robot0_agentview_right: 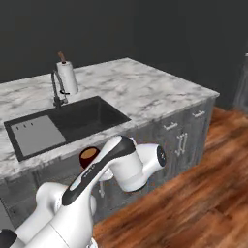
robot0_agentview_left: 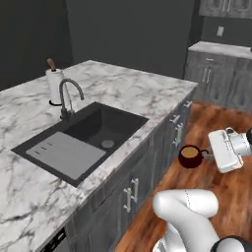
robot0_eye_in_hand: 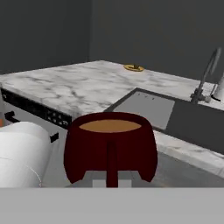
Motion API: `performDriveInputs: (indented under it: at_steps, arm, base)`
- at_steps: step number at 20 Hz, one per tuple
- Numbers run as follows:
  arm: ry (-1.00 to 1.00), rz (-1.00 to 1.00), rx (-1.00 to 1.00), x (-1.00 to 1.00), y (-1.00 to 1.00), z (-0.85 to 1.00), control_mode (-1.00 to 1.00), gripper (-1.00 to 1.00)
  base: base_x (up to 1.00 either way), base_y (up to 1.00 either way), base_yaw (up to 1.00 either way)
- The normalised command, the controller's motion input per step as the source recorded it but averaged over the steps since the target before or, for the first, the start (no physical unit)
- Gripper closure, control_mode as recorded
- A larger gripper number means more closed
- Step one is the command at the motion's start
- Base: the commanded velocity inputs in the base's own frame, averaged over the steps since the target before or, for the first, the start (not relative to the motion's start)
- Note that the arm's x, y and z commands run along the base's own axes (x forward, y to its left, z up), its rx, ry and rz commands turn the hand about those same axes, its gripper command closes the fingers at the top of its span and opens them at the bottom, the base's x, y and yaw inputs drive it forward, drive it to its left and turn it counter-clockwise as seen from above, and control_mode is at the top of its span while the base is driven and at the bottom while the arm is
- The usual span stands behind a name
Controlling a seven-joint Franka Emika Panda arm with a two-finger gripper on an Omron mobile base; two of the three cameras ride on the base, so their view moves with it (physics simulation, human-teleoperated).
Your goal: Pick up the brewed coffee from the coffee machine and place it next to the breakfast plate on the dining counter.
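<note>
Carrying is the step in hand, and the job now is to keep the mug of brewed coffee [robot0_agentview_left: 190, 156] level: brown liquid sits close to the rim, so any tilt of the wrist risks a spill. In the left base view the mug hangs at centre right, over the wooden floor [robot0_agentview_left: 216, 123] beside the island's grey cabinets, its handle towards the end effector [robot0_agentview_left: 210, 155], which looks to be grasping it by that side; the fingers themselves are hidden. In the hand view the mug [robot0_eye_in_hand: 110, 146] sits low at centre, handle facing the camera.

The yellow breakfast plate [robot0_eye_in_hand: 134, 68] lies far off at the upper middle of the hand view, on the marble surface [robot0_eye_in_hand: 83, 87]. My judgement is that the mug must be raised above the counter edge before travelling across.

At upper left of the left base view stand a paper towel roll [robot0_agentview_left: 55, 84] and a curved faucet [robot0_agentview_left: 67, 98]; the black sink [robot0_agentview_left: 83, 138] lies at centre left. Dark walls surround the room.
</note>
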Motion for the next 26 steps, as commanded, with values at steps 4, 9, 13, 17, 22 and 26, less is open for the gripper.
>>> performDriveInputs:
  at_steps: [4,9,13,17,22,26]
  arm:
    - [0.00,0.00,0.00,0.00,0.00,0.00,1.00,1.00]
    - [0.00,0.00,0.00,0.00,0.00,0.00,1.00,1.00]
    - [0.00,0.00,0.00,0.00,0.00,0.00,1.00,1.00]
    - [0.00,0.00,0.00,0.00,0.00,0.00,1.00,1.00]
    - [0.00,0.00,0.00,0.00,0.00,0.00,1.00,1.00]
    - [0.00,0.00,0.00,0.00,0.00,0.00,1.00,1.00]
  base:
    - [0.00,0.24,0.92]
    - [0.00,0.54,0.86]
    - [0.00,0.83,0.78]
    - [0.00,1.00,0.66]
    - [0.02,1.00,0.55]
    - [0.24,1.00,0.42]
